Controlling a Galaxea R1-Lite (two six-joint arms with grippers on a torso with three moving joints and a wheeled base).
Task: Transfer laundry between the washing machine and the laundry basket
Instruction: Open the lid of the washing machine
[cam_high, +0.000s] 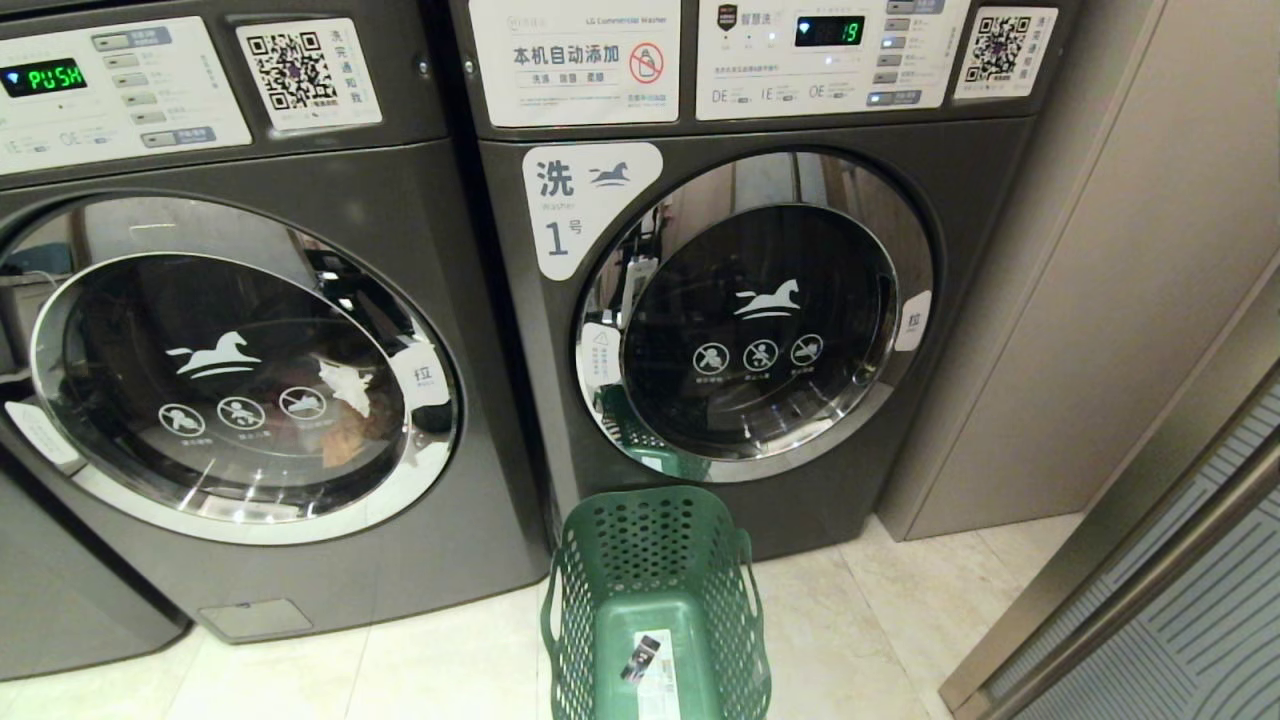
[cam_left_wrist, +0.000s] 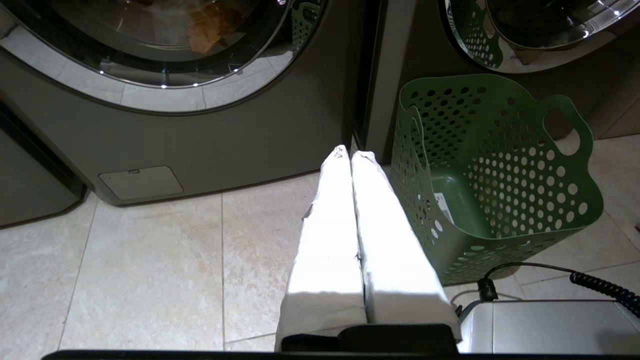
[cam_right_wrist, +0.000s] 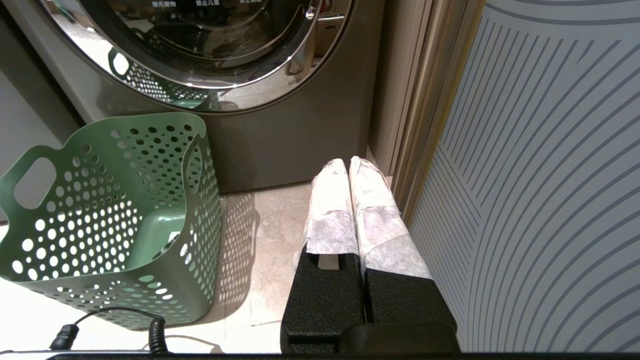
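Laundry (cam_high: 340, 405) lies behind the shut glass door of the left-hand washing machine (cam_high: 250, 370), above and ahead of the left gripper (cam_left_wrist: 350, 155), the nearer one. Both it and the right gripper (cam_right_wrist: 347, 165) hang low with fingers pressed together, empty. Between them stands the laundry basket (cam_high: 655, 530), holding no garments.

Warm indoor light, moderately bright; the chrome door rim (cam_high: 250, 520) of the left machine carries small glare points toward 6 o'clock; the white-wrapped fingers (cam_left_wrist: 325, 240) are overexposed — almost no texture; the laundry basket (cam_right_wrist: 125, 280) throws a dotted shadow on the floor tiles (cam_right_wrist: 250, 220) toward 3 o'clock; all views are sharp.
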